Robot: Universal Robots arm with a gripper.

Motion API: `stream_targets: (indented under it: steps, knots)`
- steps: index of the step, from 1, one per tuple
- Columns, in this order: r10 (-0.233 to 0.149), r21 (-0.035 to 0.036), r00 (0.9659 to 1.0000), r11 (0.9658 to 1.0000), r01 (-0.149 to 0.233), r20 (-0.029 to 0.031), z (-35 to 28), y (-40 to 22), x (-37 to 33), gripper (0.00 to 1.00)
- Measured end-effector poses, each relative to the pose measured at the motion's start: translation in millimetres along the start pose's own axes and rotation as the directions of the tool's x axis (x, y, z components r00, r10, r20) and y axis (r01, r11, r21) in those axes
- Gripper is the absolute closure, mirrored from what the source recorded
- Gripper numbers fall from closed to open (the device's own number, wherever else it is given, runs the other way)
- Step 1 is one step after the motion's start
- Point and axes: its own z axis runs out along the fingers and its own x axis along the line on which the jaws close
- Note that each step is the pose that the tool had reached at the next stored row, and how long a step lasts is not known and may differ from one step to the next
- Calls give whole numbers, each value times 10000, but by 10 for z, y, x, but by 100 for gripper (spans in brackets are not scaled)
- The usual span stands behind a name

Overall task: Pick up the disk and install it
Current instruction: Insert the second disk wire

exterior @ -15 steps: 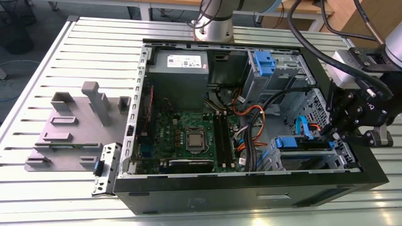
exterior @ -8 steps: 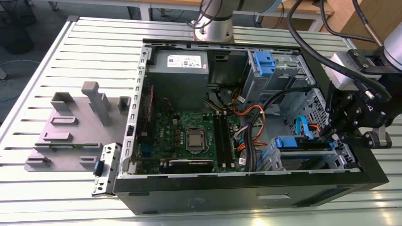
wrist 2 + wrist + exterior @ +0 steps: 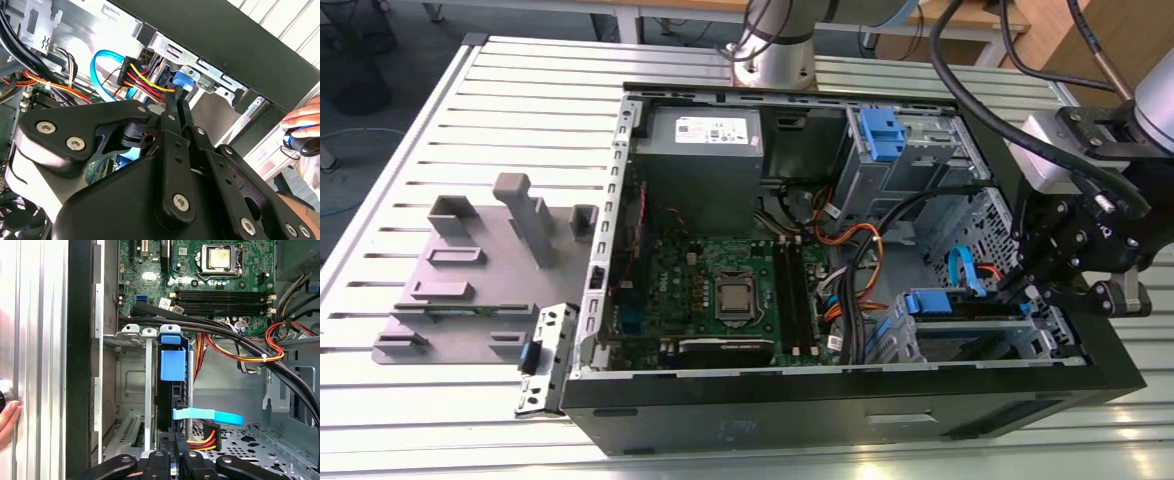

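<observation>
Pincer (image 3: 172, 452) barely open at disk (image 3: 172, 390) edge-on in drive bay (image 3: 131, 332), cables (image 3: 235, 352) close alongside.

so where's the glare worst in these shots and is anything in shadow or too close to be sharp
Exterior view: bright glare on the slatted table; the inside of the computer case is dimmer. Second wrist view: the case's metal wall blows out white at top, and the gripper looms dark and soft up close. First wrist view: even light, motherboard crisp, the disk in its bay shadowed.
</observation>
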Motion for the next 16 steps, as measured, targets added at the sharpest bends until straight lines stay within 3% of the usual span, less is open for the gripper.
stream_targets:
  steps: [6,9,16]
  knots:
    - [0,0,10000,10000,0,-1,1,0,0,83]
    - [-1,0,10000,10000,1,-4,0,0,0,70]
    - [0,0,10000,10000,0,-19,39,0,0,70]
